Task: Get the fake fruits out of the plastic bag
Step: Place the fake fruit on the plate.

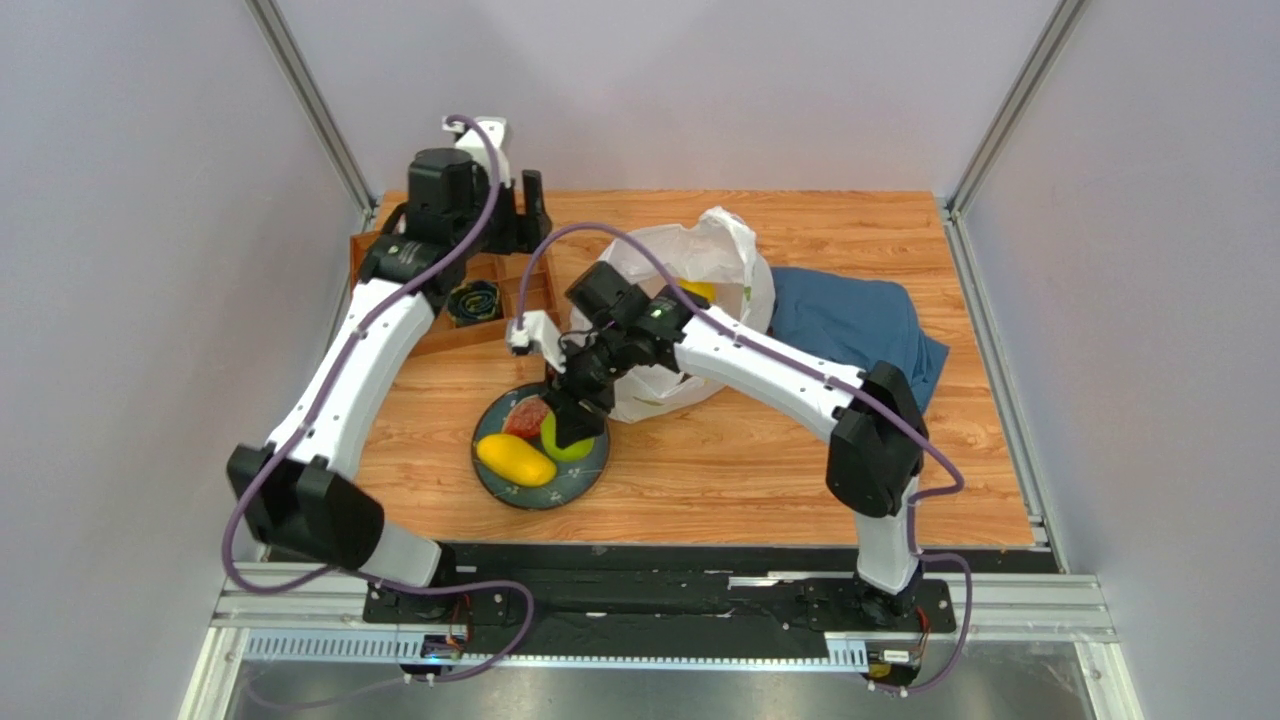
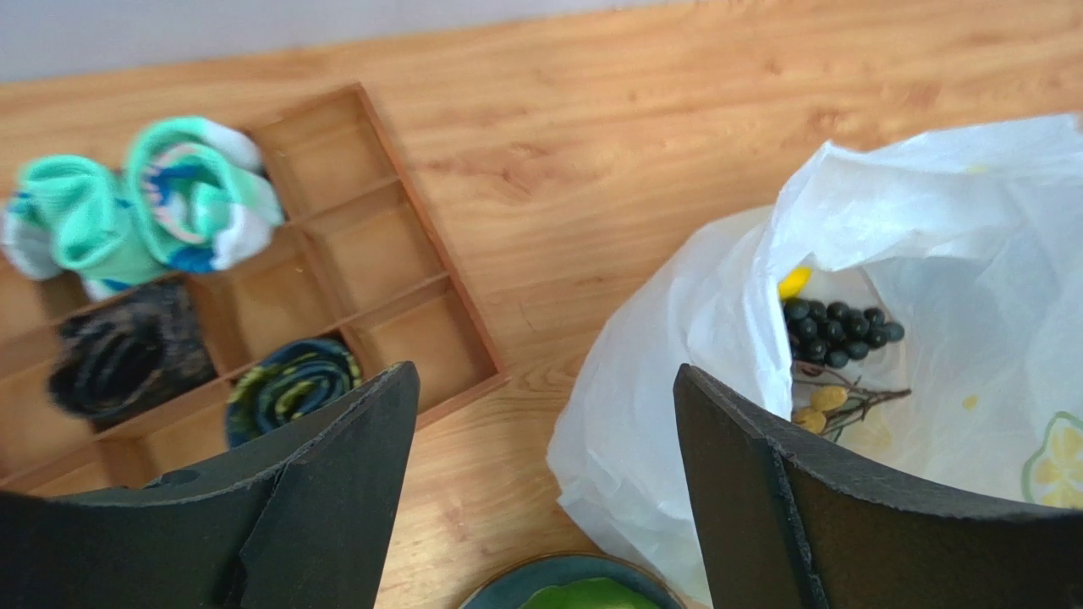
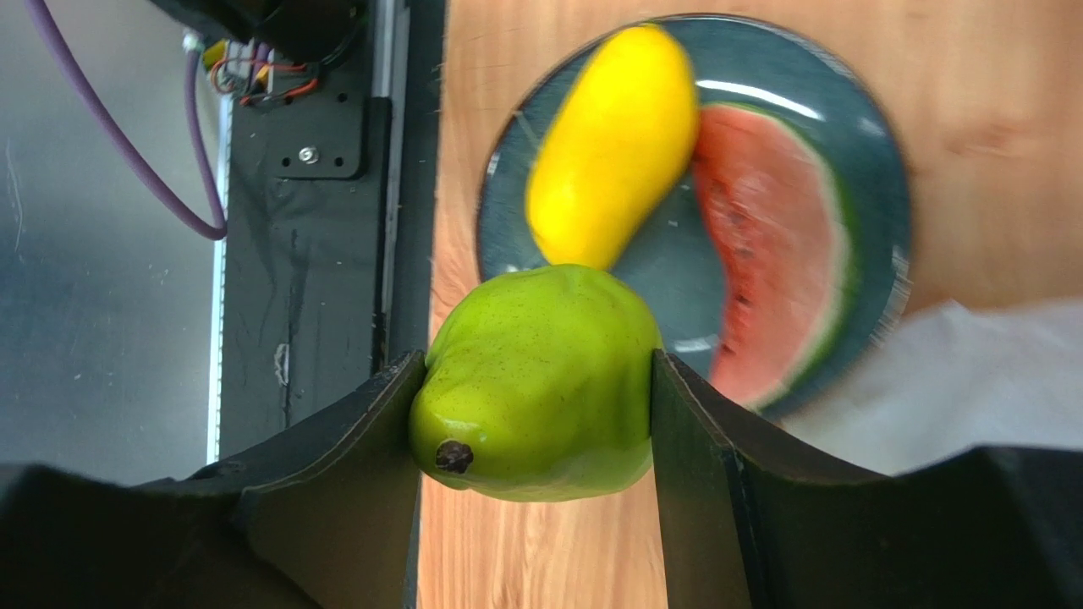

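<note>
Indoors, wooden table between pale walls; left claw agape, right claw tight around green fruit.

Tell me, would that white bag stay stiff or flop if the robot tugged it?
Probably flop: the bag looks thin and crinkled, slumped in soft folds. It likely weighs little, so a tug might drag it across the table rather than open it. The grapes inside could shift about.
</note>
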Available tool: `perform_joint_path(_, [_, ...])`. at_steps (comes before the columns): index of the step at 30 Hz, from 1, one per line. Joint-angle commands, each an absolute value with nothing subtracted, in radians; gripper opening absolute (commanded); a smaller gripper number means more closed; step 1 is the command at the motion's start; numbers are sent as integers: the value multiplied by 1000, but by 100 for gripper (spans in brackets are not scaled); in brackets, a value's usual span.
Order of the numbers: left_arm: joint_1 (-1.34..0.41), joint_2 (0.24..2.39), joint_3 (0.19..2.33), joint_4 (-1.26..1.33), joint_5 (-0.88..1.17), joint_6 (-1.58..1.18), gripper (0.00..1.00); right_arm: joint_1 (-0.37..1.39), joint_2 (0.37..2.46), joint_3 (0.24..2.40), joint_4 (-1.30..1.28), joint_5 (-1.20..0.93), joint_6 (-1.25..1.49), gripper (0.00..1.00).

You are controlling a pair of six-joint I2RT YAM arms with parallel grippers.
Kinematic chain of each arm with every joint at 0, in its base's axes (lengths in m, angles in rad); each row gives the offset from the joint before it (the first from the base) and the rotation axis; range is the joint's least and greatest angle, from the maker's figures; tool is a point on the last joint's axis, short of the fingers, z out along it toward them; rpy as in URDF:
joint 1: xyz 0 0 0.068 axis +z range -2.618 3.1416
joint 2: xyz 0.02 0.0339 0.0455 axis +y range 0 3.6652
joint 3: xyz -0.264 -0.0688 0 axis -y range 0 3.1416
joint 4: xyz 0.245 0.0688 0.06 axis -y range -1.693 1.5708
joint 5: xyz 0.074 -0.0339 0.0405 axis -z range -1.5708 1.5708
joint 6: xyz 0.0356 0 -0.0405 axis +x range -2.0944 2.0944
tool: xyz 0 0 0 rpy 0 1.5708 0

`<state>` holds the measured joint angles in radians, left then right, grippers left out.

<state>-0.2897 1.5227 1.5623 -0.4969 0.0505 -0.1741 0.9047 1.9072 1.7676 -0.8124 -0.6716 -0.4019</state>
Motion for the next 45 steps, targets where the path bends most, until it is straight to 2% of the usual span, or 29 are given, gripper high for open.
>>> perform_joint_path(1, [-264, 1330, 1458, -473, 48, -149, 82, 945, 1985, 1813, -835, -644, -451, 29])
perform_joint_path(6, [-235, 1188, 1326, -454, 92, -147, 81, 979, 2042, 1789, -801, -545, -486, 28])
perform_joint_path(14, [-179, 1115, 1238, -431, 153, -181, 81, 1028, 2154, 1861, -759, -401, -546, 27])
perform_joint_path(39, [-156, 1117, 1195, -417, 262, -219, 80, 1069, 2269, 1997, -630, -367, -495, 30])
perform_joint_path(40, [-156, 1117, 1195, -417, 265, -221, 80, 1068, 2269, 1996, -624, -368, -494, 31])
perform_joint_path(42, [-156, 1120, 1195, -416, 268, -222, 80, 1068, 2270, 1988, -617, -365, -486, 39])
perform_joint_path(45, [-156, 1120, 1196, -416, 265, -221, 80, 1068, 2270, 1986, -618, -348, -480, 58])
